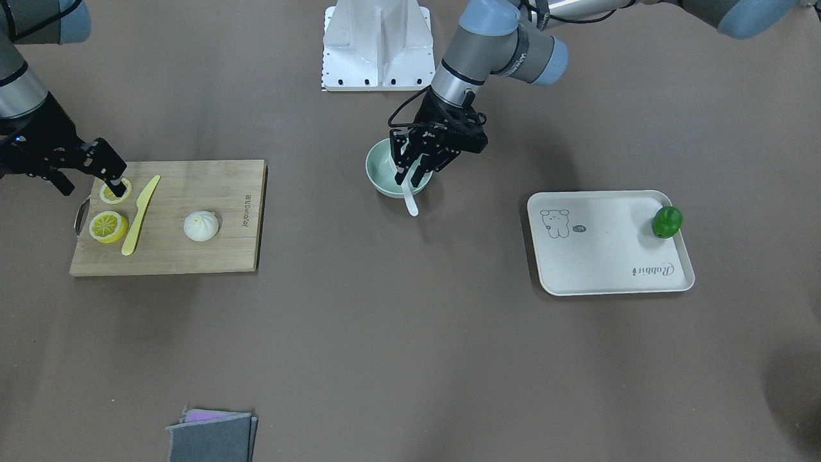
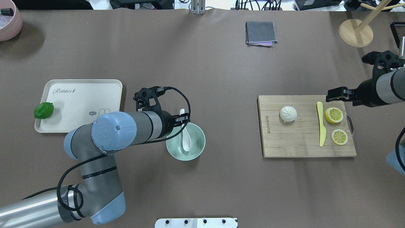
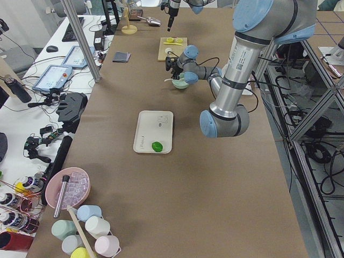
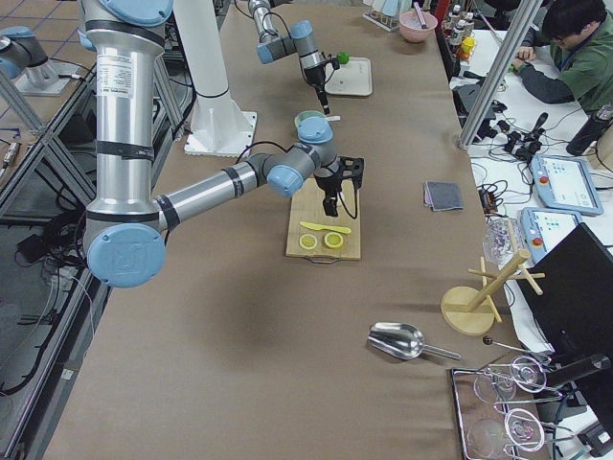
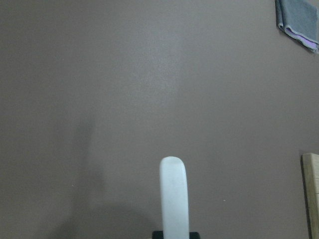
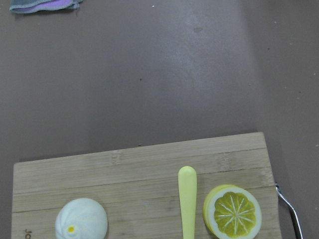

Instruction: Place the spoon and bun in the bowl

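The white spoon point(image 2: 186, 142) lies with its scoop inside the mint-green bowl point(image 2: 199, 149) and its handle point(image 1: 410, 204) sticking out over the rim. My left gripper point(image 1: 414, 168) is above the bowl, opening to let go of the spoon's handle, which also shows in the left wrist view point(image 5: 173, 199). The white bun point(image 1: 201, 226) sits on the wooden cutting board point(image 1: 211, 189); it also shows in the right wrist view point(image 6: 81, 219). My right gripper point(image 1: 91, 188) is open and empty, over the board's lemon end, well away from the bun.
A yellow knife point(image 1: 140, 215) and two lemon slices point(image 1: 108, 226) lie on the board. A cream tray point(image 1: 603, 256) holds a green lime point(image 1: 667, 221). A grey cloth point(image 1: 211, 436) lies at the table's far side; a wooden stand point(image 2: 356, 33) is at the corner.
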